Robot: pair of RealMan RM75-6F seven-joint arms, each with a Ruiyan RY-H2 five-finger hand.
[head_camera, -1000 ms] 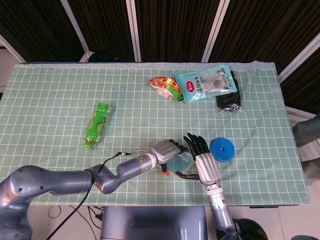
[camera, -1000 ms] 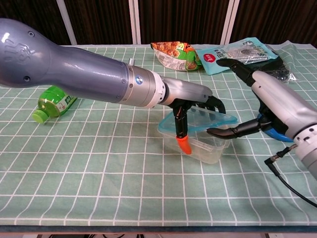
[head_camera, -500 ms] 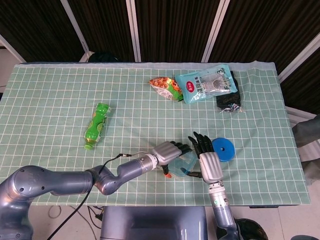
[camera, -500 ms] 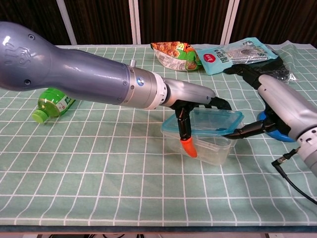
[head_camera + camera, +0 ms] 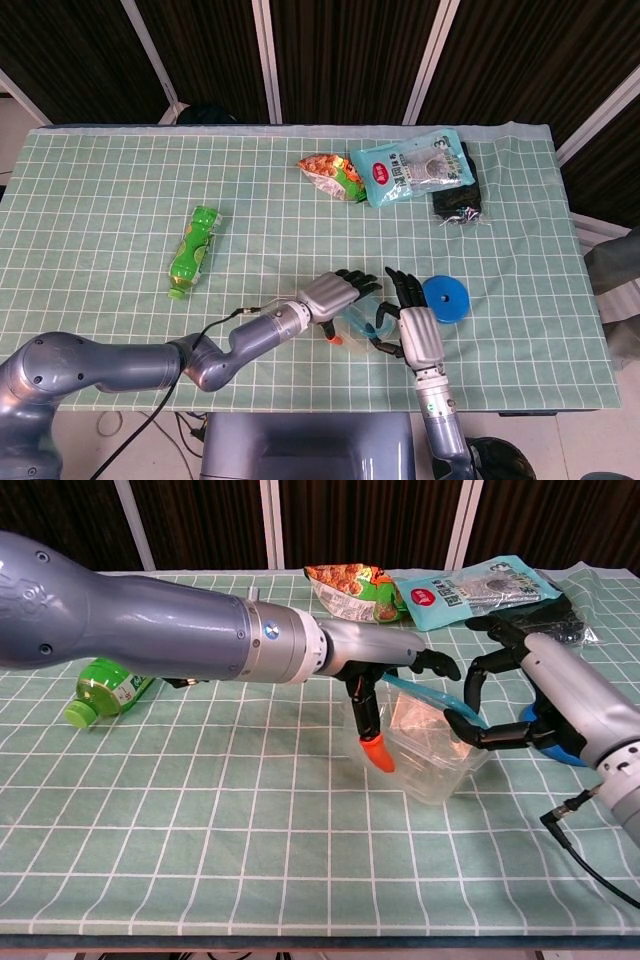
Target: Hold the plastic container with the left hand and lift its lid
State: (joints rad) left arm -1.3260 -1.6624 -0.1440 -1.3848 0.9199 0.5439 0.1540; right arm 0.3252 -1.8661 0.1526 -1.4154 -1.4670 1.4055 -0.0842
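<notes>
A clear plastic container (image 5: 428, 763) stands on the green checked cloth near the table's front edge, also seen from above (image 5: 357, 326). My left hand (image 5: 385, 680) (image 5: 330, 294) grips it, fingers over the far rim and the orange-tipped thumb down the near wall. The teal-rimmed lid (image 5: 432, 702) is tilted steeply above the container's opening. My right hand (image 5: 505, 705) (image 5: 415, 328) pinches the lid's right edge between thumb and fingers.
A green bottle (image 5: 192, 250) lies at the left. A snack bag (image 5: 330, 172), a light blue packet (image 5: 410, 165) and a dark packet (image 5: 458, 197) lie at the back. A blue disc (image 5: 445, 298) sits just right of my right hand. A cable (image 5: 590, 852) trails at the front right.
Half a second ago the lid lay almost flat on the container. Now the right hand has tipped it up steeply off the rim. The left hand keeps its hold.
</notes>
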